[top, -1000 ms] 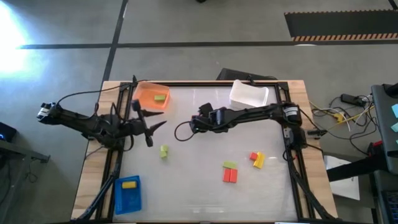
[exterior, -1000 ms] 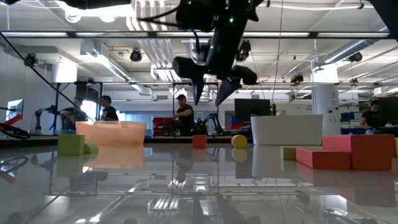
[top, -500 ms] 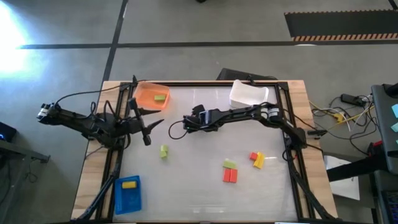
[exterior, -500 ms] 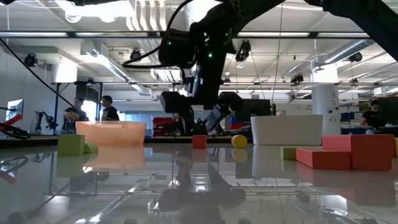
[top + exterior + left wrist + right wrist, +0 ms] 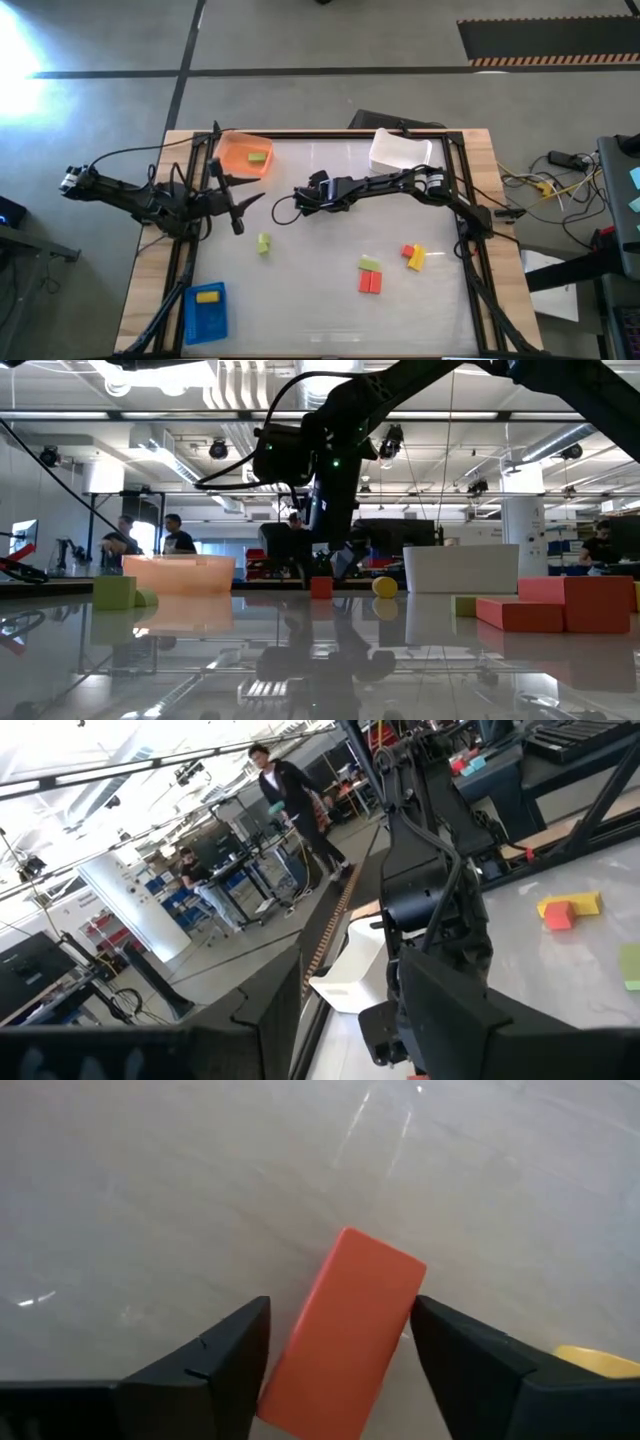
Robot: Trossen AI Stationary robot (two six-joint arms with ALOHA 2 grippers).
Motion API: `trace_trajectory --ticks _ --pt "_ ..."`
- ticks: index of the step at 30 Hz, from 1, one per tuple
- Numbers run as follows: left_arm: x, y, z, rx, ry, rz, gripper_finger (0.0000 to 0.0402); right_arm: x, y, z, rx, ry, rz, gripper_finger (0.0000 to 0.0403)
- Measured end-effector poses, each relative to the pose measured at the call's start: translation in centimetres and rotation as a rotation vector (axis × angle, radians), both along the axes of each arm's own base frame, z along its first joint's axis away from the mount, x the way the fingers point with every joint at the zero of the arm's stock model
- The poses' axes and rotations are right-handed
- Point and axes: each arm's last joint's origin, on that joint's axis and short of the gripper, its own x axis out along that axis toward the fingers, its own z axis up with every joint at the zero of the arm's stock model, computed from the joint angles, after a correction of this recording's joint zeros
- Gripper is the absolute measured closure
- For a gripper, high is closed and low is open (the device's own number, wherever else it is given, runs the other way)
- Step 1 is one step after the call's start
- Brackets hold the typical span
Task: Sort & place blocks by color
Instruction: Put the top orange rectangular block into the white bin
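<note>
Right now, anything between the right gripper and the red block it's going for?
Nothing visible. In the right wrist view the red block lies on the bare table directly between the open fingers of the right gripper. A yellow block sits off to one side, outside the jaws.

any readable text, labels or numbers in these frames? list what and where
None readable.
Blocks, including the red block between the right gripper jaws: plain faces, no markings.
Orange tray, white tray, blue tray: no labels visible.
Room background in the low view: nothing legible.
</note>
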Motion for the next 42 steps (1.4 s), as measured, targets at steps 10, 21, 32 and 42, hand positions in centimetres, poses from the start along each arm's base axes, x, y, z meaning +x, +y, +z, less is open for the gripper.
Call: trace_trajectory --ticks 10,21,32,42 --pt "0.3 -0.1 -0.2 0.002 0.01 0.0 0.0249 0.2 0.1 0.0 0.01 -0.013 0.015 0.0282" --pt "0.3 -0.1 -0.1 -0.029 -0.002 0.0 0.0249 -2.5 -3.1 7.7 -0.055 0.093 0.304 0.0282" --pt "0.0 0.5 0.4 -0.091 -0.056 0.197 0.0249 -12.0 -11.7 17.7 0.0 0.055 0.753 0.0282" --pt "-0.8 1.4 2.5 -0.072 -0.154 0.362 0.0249 -20.4 -15.4 17.0 0.029 0.106 0.893 0.0282"
